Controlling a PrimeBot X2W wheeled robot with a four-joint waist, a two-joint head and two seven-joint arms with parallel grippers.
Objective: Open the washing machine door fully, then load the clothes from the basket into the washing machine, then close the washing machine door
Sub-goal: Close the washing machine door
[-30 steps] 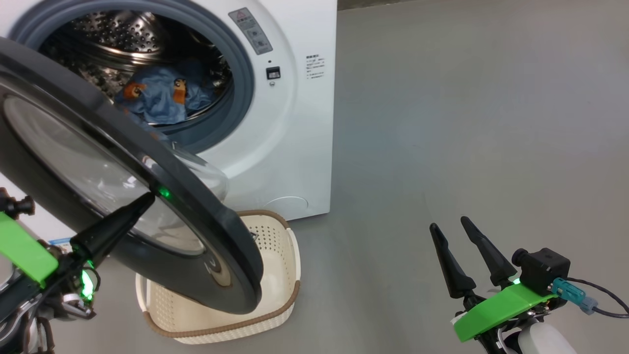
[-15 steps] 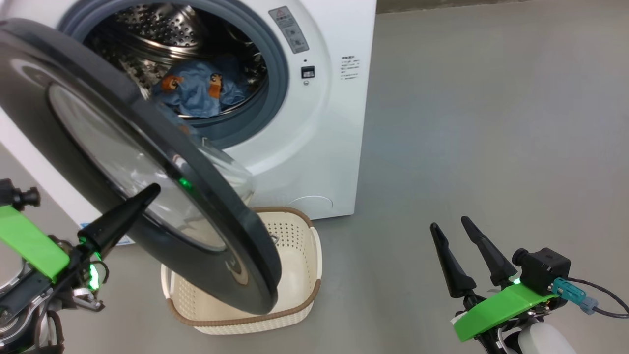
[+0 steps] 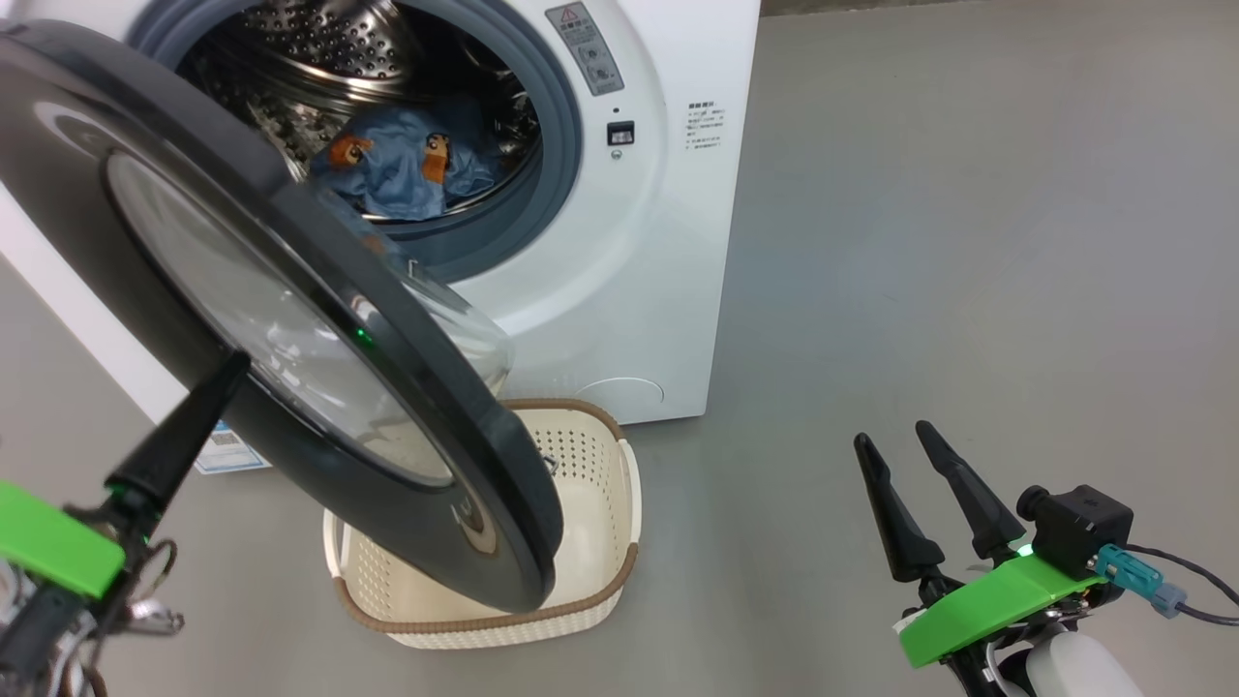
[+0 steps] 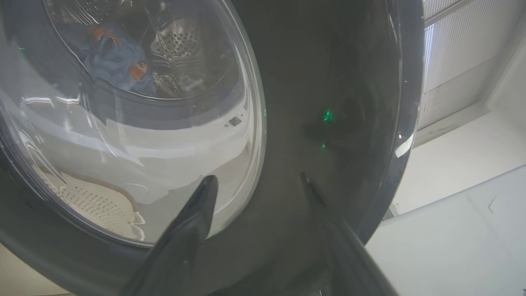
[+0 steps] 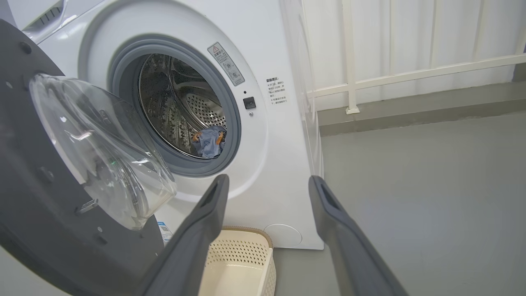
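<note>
Head view: the washing machine door (image 3: 281, 310), a glossy black rim around a bulging clear glass bowl, stands swung out over the cream basket (image 3: 605, 455). Blue printed clothes (image 3: 407, 169) lie in the drum. The left gripper (image 4: 257, 176), fingers spread, faces the door's outer side; the right gripper (image 3: 892, 434) is spread, holding nothing.

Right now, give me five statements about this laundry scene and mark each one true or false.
1. The clothes lie inside the washing machine. True.
2. The washing machine door is shut. False: it stands open, hanging over the basket.
3. The right gripper holds a garment. False: its jaws are open and empty.
4. The basket stands on the floor before the washing machine. True.
5. The left gripper is shut. False: its fingers are spread, near the door's outer face.
</note>
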